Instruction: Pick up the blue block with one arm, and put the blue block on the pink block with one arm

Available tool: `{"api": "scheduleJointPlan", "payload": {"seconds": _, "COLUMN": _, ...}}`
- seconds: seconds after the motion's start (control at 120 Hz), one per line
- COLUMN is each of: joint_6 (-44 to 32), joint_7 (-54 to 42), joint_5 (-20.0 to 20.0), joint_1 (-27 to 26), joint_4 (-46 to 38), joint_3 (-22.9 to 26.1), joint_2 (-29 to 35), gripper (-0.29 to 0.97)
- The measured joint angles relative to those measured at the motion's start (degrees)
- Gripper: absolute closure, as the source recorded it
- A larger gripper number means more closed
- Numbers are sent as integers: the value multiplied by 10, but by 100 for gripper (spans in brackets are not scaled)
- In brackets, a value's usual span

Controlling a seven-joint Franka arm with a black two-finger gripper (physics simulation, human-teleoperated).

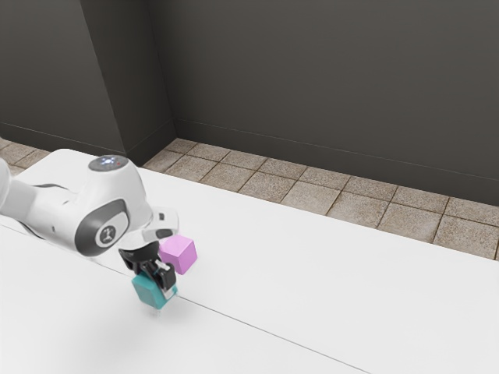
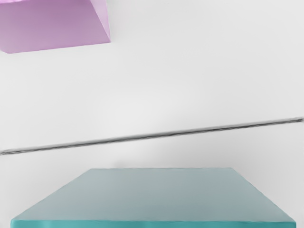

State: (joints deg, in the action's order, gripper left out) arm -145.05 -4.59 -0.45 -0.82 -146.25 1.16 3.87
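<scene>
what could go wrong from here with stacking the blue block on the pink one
The pink block sits very close to the tool and the blue block; a sideways move without enough lift would likely shove it. The blocks look similar in size, so an off-centre placement may let the blue one tip off.

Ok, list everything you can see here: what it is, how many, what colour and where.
blue block: one, teal-blue, directly under the hand
pink block: one, pink, on the table just beyond the blue block, apart from it
table: one, white, crossed by a thin dark seam
floor: brown tiles, beyond the table
walls: dark grey, behind the floor
arm: one, white, entering from the exterior view's left
hand: one, black, at the blue block
</scene>
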Motion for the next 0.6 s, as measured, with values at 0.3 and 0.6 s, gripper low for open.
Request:
{"api": "scheduleJointPlan", "payload": {"seconds": 0.3, "joint_6": 88, "joint_7": -16, "joint_5": 0, "joint_1": 2, "joint_4": 122, "joint_3": -37, "joint_2": -35, "gripper": 29}}
{"api": "scheduleJointPlan", "payload": {"seconds": 0.6, "joint_6": 211, "joint_7": -40, "joint_5": -1, "joint_1": 7, "joint_4": 287, "joint_3": -69, "joint_2": -149, "gripper": 30}}
